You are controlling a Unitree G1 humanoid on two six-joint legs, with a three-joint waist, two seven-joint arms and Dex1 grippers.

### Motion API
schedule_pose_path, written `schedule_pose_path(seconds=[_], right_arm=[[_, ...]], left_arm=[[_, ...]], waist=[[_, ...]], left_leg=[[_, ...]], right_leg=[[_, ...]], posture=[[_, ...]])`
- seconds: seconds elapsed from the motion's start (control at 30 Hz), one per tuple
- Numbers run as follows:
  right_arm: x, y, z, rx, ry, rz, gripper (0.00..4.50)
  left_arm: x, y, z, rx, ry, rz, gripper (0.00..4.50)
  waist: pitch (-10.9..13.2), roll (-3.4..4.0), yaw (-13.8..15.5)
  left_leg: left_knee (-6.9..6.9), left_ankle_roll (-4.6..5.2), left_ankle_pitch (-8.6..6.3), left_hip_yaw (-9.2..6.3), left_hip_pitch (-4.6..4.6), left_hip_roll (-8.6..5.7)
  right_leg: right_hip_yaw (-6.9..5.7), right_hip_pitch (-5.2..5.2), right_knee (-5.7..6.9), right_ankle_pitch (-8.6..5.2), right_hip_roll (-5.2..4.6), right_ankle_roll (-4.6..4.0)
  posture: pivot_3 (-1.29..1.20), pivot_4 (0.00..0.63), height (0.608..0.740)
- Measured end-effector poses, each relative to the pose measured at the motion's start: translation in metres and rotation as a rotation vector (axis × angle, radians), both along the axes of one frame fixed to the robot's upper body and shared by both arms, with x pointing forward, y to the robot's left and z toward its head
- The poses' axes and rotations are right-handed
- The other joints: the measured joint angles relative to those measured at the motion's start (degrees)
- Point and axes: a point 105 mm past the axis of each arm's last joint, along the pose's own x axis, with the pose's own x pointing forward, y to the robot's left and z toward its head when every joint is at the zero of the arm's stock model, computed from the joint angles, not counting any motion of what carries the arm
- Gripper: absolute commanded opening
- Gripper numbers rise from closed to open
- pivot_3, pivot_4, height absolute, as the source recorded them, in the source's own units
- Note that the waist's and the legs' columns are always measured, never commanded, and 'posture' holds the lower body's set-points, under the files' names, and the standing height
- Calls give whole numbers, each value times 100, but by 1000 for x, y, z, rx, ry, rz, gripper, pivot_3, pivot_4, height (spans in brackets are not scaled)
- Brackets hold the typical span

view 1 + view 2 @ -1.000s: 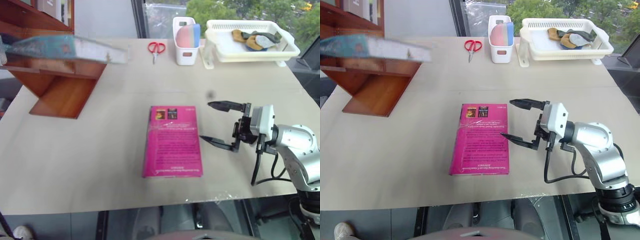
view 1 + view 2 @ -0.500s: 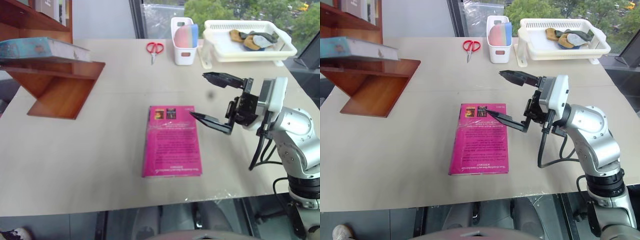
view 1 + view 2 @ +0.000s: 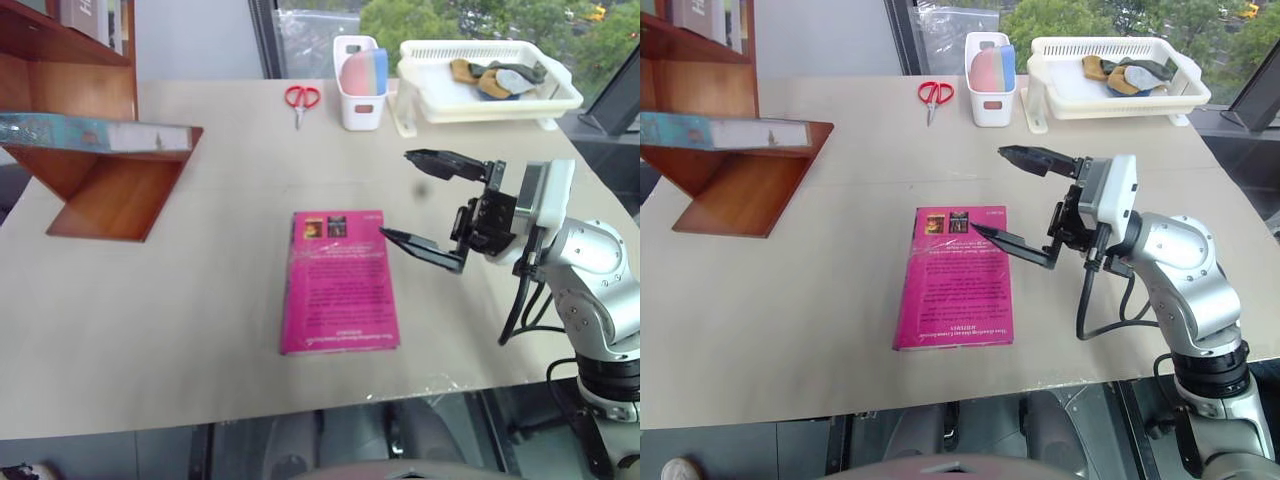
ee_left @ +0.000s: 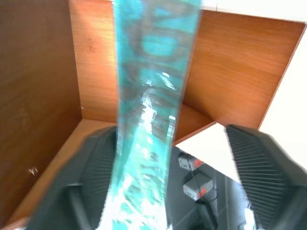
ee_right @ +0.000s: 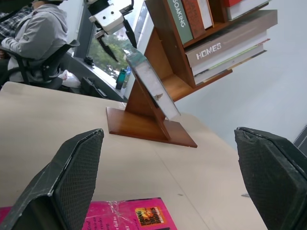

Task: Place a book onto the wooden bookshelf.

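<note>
Book (image 3: 70, 132) is seen lying flat on the board above the base of the wooden bookshelf (image 3: 110, 190), at about ten o'clock on the table (image 3: 200, 320). The left gripper (image 4: 172, 139) is spread around it, one of its fingers (image 4: 259, 163) well clear and the other just beside the cover. A slip is judged possible: if that near finger is dragged along the glossy cover, the book could be pulled off the board's open end. The right gripper (image 3: 396, 194) is held apart and empty, at three o'clock of a magenta book (image 3: 340, 285). At twelve o'clock, pink and blue sponges are held in a white cup (image 3: 352, 112); at one o'clock, tan and grey cloths are kept in a white basket (image 3: 480, 108).
</note>
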Motion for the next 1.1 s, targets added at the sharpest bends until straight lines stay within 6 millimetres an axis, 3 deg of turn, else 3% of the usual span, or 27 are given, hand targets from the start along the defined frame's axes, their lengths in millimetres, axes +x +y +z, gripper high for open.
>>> schedule_pose_path(seconds=[0.17,0.23,0.27,0.3,0.43,0.5,0.57,0.6,0.63,0.7,0.73,0.77,0.83,0.93,1.03,1.1], right_arm=[[4,-2,-4,-8,16,9,4500],[6,-3,-8,-22,30,8,4500],[6,-3,-8,-22,30,8,4500],[5,-5,-12,-34,42,11,4500],[6,-8,-27,-56,108,4,4500],[6,-10,-31,-72,132,9,4500],[7,-11,-34,-83,150,6,4500],[8,-12,-37,-96,162,7,4500],[8,-12,-37,-97,164,7,4500],[7,-15,-41,-112,193,12,4500],[8,-18,-47,-130,246,6,4500],[9,-20,-50,-138,279,-2,4500],[10,-23,-56,-158,320,-20,4500],[16,-33,-57,-151,334,-100,4500],[20,-46,-75,-214,352,-214,4500],[22,-53,-86,-244,359,-289,4500]], left_arm=[[-8,-3,-2,-87,-92,-76,3747],[-12,-10,20,-290,-242,-147,3747],[-12,-10,21,-298,-249,-149,3747],[-15,-13,31,-448,-281,-173,3747],[-29,-23,33,-746,-182,-235,3747],[-35,-36,19,-880,-44,-252,3747],[-39,-70,11,-1073,75,-348,3747],[-45,-107,11,-1200,146,-474,3747],[-46,-112,11,-1206,159,-490,3747],[-52,-141,15,-1306,179,-598,3747],[-59,-175,9,-1389,252,-724,3747],[-63,-196,0,-1454,326,-778,3747],[-65,-219,-19,-1565,420,-792,3747],[-49,-235,-67,-1689,422,-632,4442],[-23,-232,-128,-1739,286,-335,4442],[-11,-223,-151,-1646,140,-196,4442]], waist=[[-1,-3,-2],[-4,-8,17],[-4,-8,17],[-4,-7,20],[-4,-9,-9],[-3,-4,-33],[-2,-5,-22],[-4,-10,1],[-5,-11,2],[-3,-1,17],[-5,11,21],[-5,11,23],[-5,11,11],[-10,20,-25],[-14,8,-11],[-14,7,16]], left_leg=[[11,0,0,-1,-1,2],[18,0,0,-6,-3,2],[18,0,0,-7,-3,2],[18,0,0,-6,-2,0],[20,0,0,-10,-2,-1],[21,0,0,-11,10,14],[25,-4,2,-17,13,22],[30,-6,3,-22,20,21],[31,-6,3,-22,20,21],[32,-6,4,-23,41,15],[34,-5,3,-20,61,1],[35,-5,4,-19,60,-4],[45,-5,4,-22,61,-9],[38,-5,4,-12,77,-10],[37,-5,4,-17,66,-9],[40,-6,4,-17,58,-12]], right_leg=[[-4,0,7,1,-2,0],[-10,3,12,1,-1,0],[-10,3,12,1,-1,0],[-10,5,11,1,-2,0],[-11,10,12,0,-9,0],[-11,14,31,-1,-14,-2],[-20,13,48,-6,-13,-9],[-22,22,54,-6,-14,-9],[-22,21,55,-7,-14,-9],[-17,45,52,-6,-16,-8],[-14,64,65,-15,-34,3],[-10,61,70,-14,-34,4],[-8,60,81,-14,-21,3],[11,61,84,-14,-12,0],[13,56,74,-14,-1,-2],[14,52,69,-15,-2,-3]], posture=[[0,150,740],[0,150,740],[0,150,740],[0,150,740],[0,150,740],[0,150,740],[0,150,740],[0,150,740],[0,150,740],[0,150,740],[0,150,740],[0,150,740],[0,150,740],[0,150,740],[0,150,740],[0,150,740]])
